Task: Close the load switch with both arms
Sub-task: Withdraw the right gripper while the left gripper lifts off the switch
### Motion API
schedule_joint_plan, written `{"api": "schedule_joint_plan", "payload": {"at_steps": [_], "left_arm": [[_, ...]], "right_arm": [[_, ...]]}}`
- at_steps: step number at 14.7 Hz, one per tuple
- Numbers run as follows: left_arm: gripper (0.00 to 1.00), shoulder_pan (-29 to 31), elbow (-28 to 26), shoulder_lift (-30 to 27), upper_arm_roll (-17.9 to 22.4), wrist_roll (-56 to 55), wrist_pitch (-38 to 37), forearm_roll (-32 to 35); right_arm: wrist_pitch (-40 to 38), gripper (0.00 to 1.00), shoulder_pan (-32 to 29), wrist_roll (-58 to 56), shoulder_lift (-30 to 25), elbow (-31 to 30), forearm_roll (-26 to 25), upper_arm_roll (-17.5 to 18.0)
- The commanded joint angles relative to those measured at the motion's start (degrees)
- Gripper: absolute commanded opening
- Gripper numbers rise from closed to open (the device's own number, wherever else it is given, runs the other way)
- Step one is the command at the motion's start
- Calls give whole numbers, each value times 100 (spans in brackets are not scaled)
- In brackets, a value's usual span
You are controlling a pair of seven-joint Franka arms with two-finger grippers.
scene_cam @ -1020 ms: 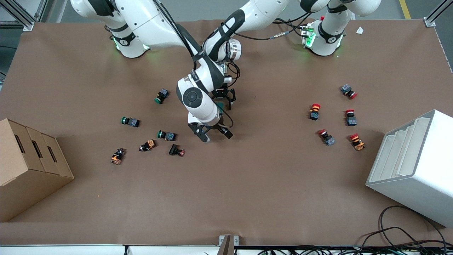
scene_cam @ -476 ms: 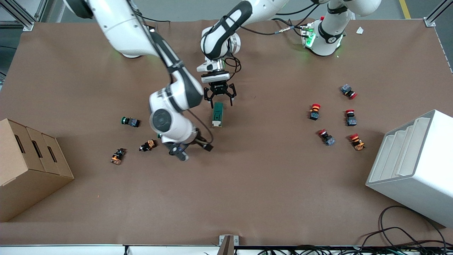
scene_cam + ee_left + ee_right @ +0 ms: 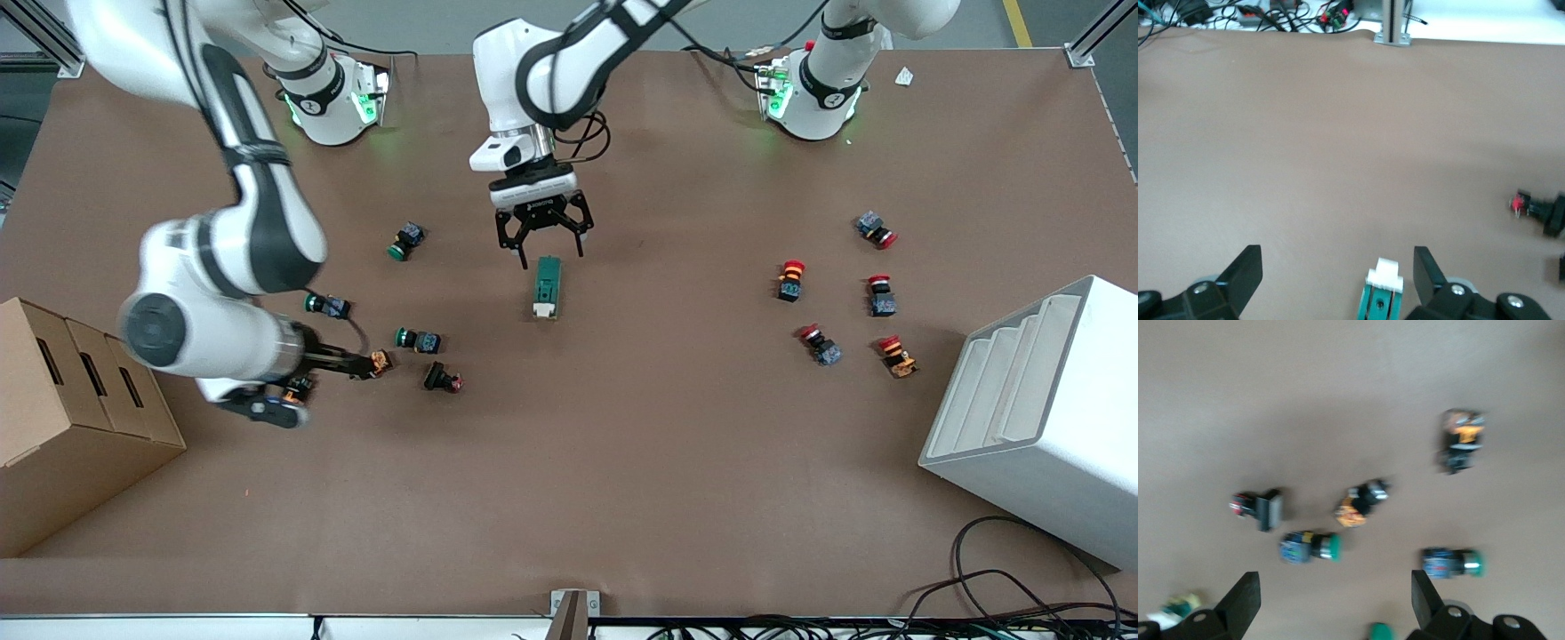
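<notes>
The load switch [image 3: 547, 286] is a dark-green oblong block with a white tab at its end, lying flat on the brown table near the middle. My left gripper [image 3: 540, 242] hangs open well above the switch's end toward the robot bases, not touching it. In the left wrist view the switch [image 3: 1381, 295] lies between the open fingers [image 3: 1426, 267], closer to one of them; the left gripper [image 3: 1336, 261] is empty. My right gripper [image 3: 311, 388] is open and empty over the push buttons toward the right arm's end. The right wrist view shows it [image 3: 1336, 583] above them.
Several green- and black-capped push buttons [image 3: 418, 340] lie toward the right arm's end and show in the right wrist view [image 3: 1310, 546]. Several red-capped ones [image 3: 789, 279] lie toward the left arm's end. A cardboard box [image 3: 71, 427] and a white bin [image 3: 1040, 418] stand at the table's ends.
The right arm has swung away from the load switch toward its own end of the table, uncovering the switch. The left gripper has stayed open and risen well above the switch's end.
</notes>
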Motion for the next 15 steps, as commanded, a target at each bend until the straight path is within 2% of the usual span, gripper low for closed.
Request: {"api": "schedule_joint_plan", "payload": {"at_steps": [1,5,10,12,15], "left_arm": [[100,505,207,-375,-37,881,-35,-805],[100,1287,260,-929,-29,2330,-123,-1597],[100,2439,304,-1483,-37,3702,-149,-2573],[100,2869,296,-1685,-55,4186,-316,-2871],[100,3318,304,-2054,-20,5230,-657,-3372]], "right_arm": [[-313,100,-438,-1095,-660,-259,-329,103],[-876,100,-783,-1802,-1258,-207,-987,94],[-1702,100,-1319,-2101,-1277,425,-787,76],[-1774,100,-1520,-2119,-1277,584,-602,76],[-1800,100,-1495,-2110,-1251,742,-654,85]]}}
